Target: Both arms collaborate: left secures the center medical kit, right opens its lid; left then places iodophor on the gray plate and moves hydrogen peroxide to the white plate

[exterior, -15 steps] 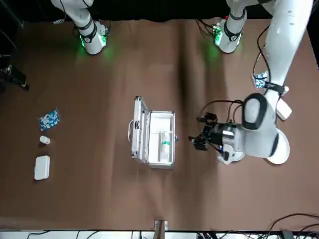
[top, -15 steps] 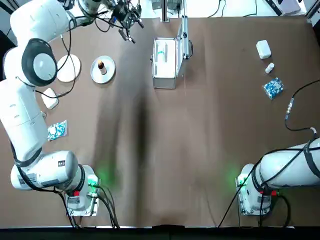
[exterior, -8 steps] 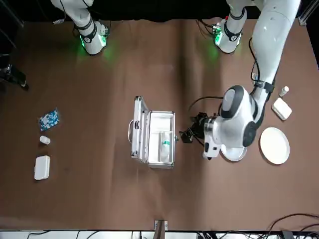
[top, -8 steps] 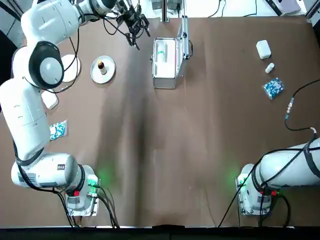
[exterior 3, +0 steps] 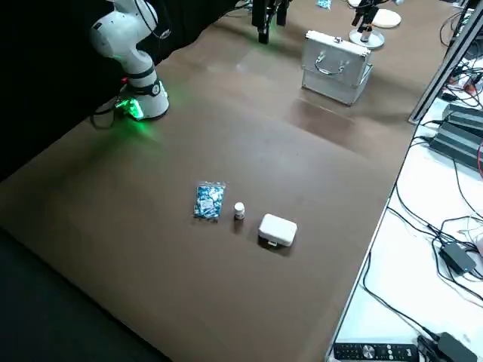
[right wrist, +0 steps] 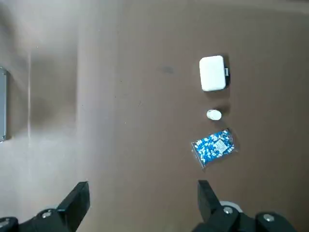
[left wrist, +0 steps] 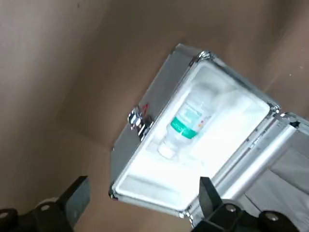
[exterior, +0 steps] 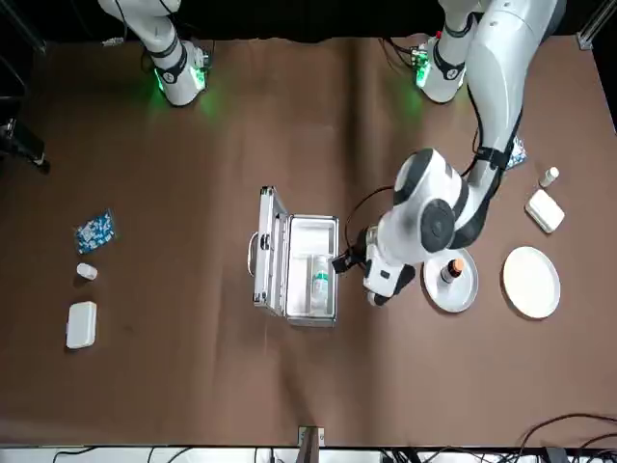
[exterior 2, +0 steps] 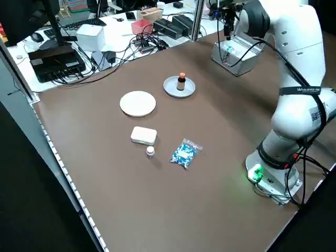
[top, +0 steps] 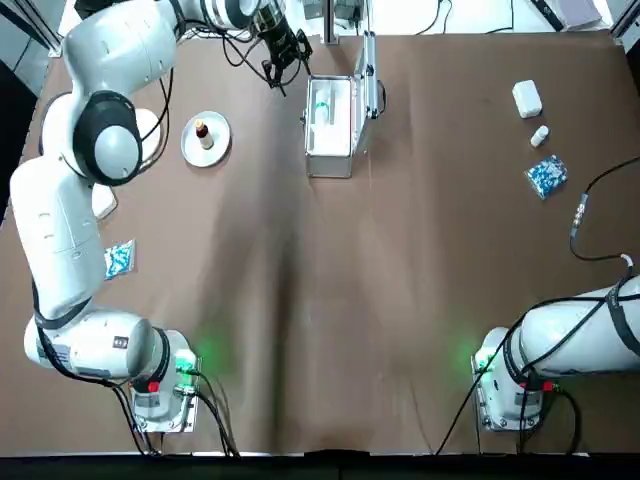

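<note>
Left arm (top: pixel 60 210) had swung toward the center; its gripper (left wrist: pixel 145 182) had moved closer to the medical kit, now near its latch side, fingers wide, nothing between them. Right arm (top: pixel 590 335) was parked at the robot's right, unchanged; its gripper (right wrist: pixel 143 186) was wide and empty. Medical kit (exterior: pixel 310 251) had not moved, lid open. White plate (exterior: pixel 531 283), partly covered by the left arm in the first front view, was fully in sight, nothing on it. Gray plate (exterior: pixel 463 295) had come out from behind that arm in the front view. Hydrogen peroxide (left wrist: pixel 186 123) still lay inside the kit. Iodophor (exterior: pixel 451 271) stood upright on the gray plate, same spot in the top view, newly visible from the front.
</note>
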Available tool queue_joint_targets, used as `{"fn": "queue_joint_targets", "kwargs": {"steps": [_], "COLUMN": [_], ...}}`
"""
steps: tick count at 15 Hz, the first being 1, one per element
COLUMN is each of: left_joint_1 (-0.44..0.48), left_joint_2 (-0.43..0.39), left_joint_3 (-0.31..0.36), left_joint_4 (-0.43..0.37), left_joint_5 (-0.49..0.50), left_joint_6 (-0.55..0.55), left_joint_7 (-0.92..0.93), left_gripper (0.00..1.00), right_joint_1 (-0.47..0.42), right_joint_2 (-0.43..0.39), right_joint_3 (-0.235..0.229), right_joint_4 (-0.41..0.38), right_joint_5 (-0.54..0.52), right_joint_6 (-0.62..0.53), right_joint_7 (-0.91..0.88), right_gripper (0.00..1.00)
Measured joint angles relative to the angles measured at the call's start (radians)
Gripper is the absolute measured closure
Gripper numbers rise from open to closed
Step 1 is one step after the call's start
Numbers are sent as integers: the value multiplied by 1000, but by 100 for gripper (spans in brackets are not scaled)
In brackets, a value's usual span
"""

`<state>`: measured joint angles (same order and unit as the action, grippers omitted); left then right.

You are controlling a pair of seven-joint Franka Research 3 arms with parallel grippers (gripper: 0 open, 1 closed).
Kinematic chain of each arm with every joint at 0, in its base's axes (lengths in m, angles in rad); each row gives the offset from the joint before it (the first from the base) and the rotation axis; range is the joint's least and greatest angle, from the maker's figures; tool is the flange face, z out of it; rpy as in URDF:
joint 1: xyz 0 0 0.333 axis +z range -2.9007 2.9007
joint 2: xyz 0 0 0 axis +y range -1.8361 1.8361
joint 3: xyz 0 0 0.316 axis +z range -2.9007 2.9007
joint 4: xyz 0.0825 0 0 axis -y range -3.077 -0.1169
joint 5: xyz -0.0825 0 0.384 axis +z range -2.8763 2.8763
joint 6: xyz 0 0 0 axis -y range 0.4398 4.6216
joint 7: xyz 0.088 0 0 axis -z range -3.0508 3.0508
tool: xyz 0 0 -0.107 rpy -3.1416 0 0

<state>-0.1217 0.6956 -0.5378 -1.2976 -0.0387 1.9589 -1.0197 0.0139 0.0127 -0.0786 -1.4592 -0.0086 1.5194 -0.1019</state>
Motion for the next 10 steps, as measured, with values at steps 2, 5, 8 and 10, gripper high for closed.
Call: {"fn": "queue_joint_targets", "kwargs": {"steps": [2, 5, 8, 10], "left_joint_1": [-31, -67, -116, -136], "left_joint_2": [0, 0, 0, 0], "left_joint_3": [7, 10, 11, 12], "left_joint_4": [1, 1, 1, 1], "left_joint_5": [61, 87, 135, 146], "left_joint_6": [10, 52, 68, 69], "left_joint_7": [0, -3, -6, -4], "left_gripper": [0, 0, 0, 0], "right_joint_1": [0, 0, 1, 1], "right_joint_2": [0, 0, 1, 3], "right_joint_3": [1, 2, 3, 3], "right_joint_4": [0, 0, 0, 0], "right_joint_5": [0, 0, 0, 0], "right_joint_6": [0, 0, -3, -1], "right_joint_7": [0, 0, 0, -1], "right_gripper": [1, 1, 1, 1]}}
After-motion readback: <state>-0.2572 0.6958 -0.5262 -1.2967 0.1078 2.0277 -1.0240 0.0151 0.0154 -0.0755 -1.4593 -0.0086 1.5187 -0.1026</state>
